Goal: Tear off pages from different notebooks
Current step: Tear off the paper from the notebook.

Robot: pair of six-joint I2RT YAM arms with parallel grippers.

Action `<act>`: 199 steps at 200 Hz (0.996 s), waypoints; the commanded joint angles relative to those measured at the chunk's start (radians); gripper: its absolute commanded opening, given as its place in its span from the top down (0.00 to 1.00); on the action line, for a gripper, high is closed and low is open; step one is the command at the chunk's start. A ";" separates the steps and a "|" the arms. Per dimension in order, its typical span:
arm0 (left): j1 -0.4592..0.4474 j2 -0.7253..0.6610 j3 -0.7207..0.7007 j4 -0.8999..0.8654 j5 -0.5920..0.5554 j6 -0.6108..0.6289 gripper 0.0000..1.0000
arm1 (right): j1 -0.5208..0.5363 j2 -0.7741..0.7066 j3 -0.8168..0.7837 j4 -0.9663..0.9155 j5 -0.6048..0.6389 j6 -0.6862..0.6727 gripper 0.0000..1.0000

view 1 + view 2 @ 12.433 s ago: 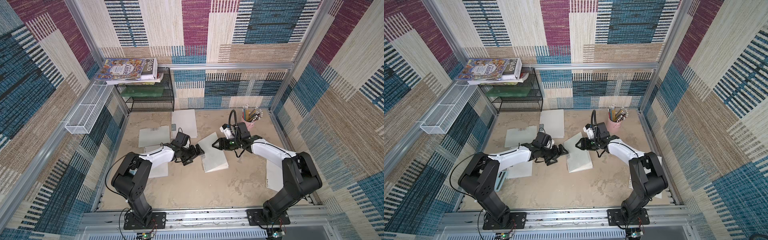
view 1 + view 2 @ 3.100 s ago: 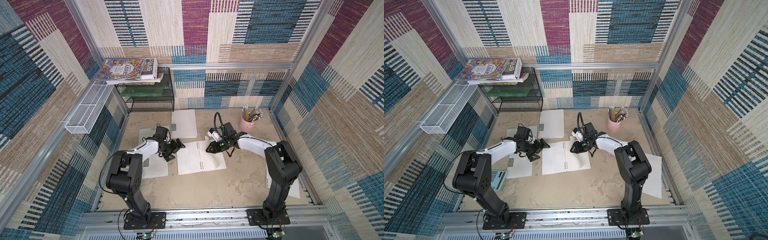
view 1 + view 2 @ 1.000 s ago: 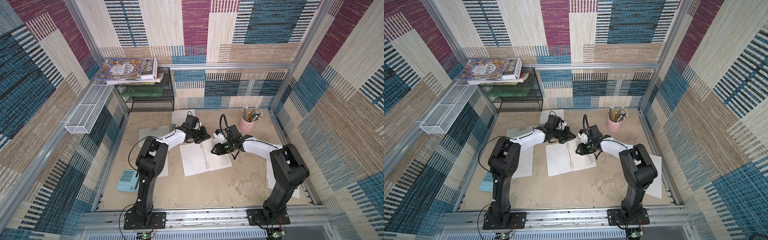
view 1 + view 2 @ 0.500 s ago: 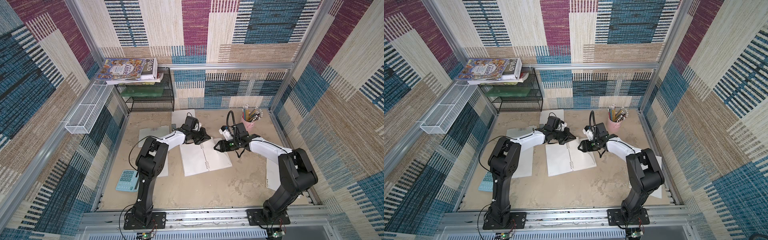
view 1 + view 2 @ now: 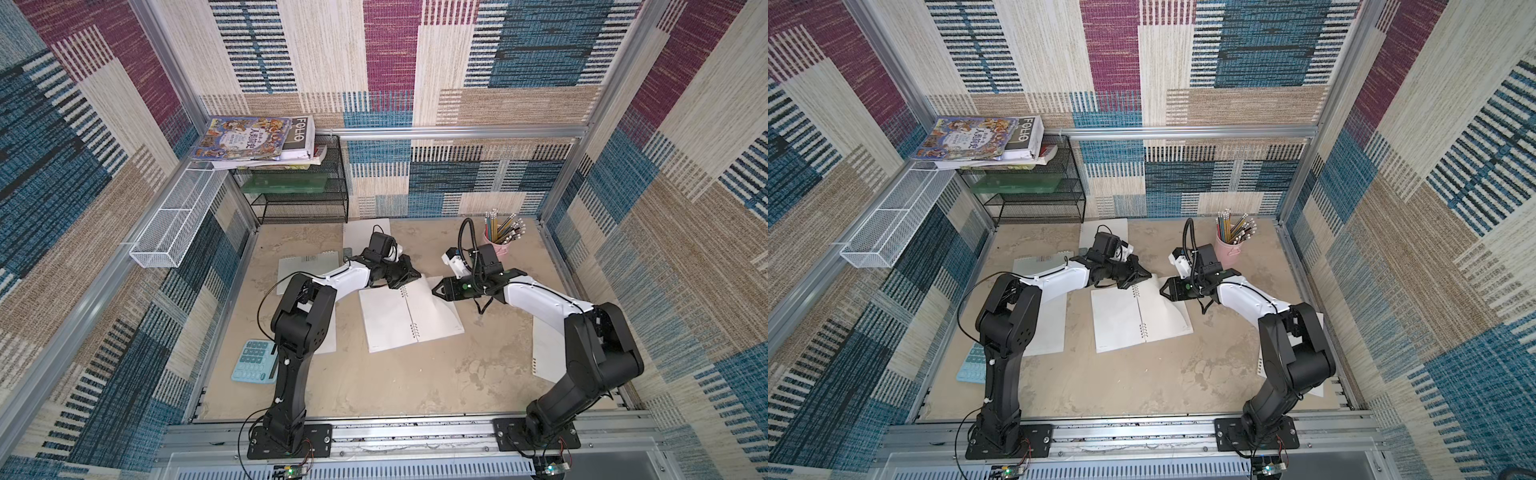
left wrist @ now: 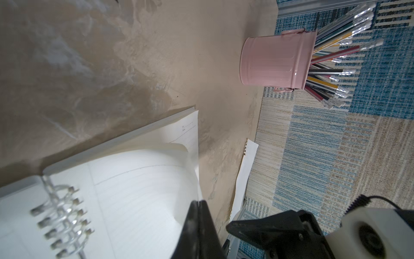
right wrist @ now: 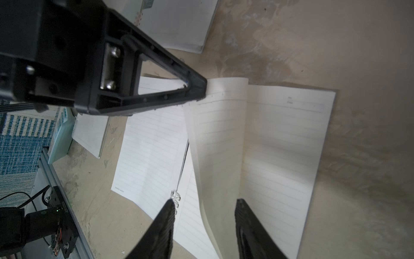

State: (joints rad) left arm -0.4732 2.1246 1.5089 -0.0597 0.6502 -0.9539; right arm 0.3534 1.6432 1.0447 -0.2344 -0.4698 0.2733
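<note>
The right claw (image 7: 205,200) stands spread, one finger on each side of a raised sheet (image 7: 219,134) without pinching it. That sheet curls up from the right half of an open notebook (image 5: 386,320), which lies flat in the middle of the table (image 5: 415,386). The sheet seems fastened along the wire rings (image 7: 175,195). At the far end of those rings the left claw (image 7: 199,89) is pressed together, with its tip held above the book.

A sheet this thin is light and limp, and it will likely buckle or rip crookedly if dragged by one corner. The better hold seems to be on the lifted far edge, close to the rings, pulling away from them hole by hole. The book looks light enough to slide, so pinning it matters.

A loose sheet (image 5: 548,349) lies well apart beside the right arm. A closed notebook (image 5: 307,266) lies beyond the left arm, and a pencil cup (image 5: 496,245) stands near the back wall.
</note>
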 commanded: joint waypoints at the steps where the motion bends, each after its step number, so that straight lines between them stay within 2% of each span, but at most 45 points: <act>1: 0.001 -0.003 0.000 0.014 0.011 0.009 0.98 | -0.002 0.014 -0.007 -0.005 0.020 -0.027 0.57; 31: 0.001 -0.003 0.001 0.014 0.014 0.010 0.96 | -0.005 0.030 -0.025 0.006 0.030 -0.032 0.60; 46: 0.001 -0.002 0.002 0.014 0.013 0.009 0.94 | -0.006 0.038 -0.029 0.014 0.028 -0.031 0.64; 70: 0.002 0.000 0.004 0.012 0.017 0.007 0.83 | 0.003 0.057 -0.028 0.020 0.025 -0.031 0.66; 99: 0.001 -0.002 0.002 0.006 0.013 0.008 0.64 | 0.019 0.074 -0.021 0.014 0.055 -0.030 0.66; 121: 0.003 -0.003 -0.001 0.006 0.014 0.008 0.62 | 0.024 0.081 -0.017 0.005 0.086 -0.032 0.65; 141: 0.002 -0.007 -0.004 -0.001 0.011 0.010 0.61 | 0.030 0.083 -0.014 -0.007 0.117 -0.034 0.56; 199: 0.005 -0.015 -0.011 -0.001 0.005 0.005 0.58 | 0.049 0.090 -0.005 -0.031 0.156 -0.042 0.49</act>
State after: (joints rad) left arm -0.4698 2.1227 1.5032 -0.0654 0.6533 -0.9543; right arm 0.3954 1.7267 1.0355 -0.2226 -0.3656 0.2474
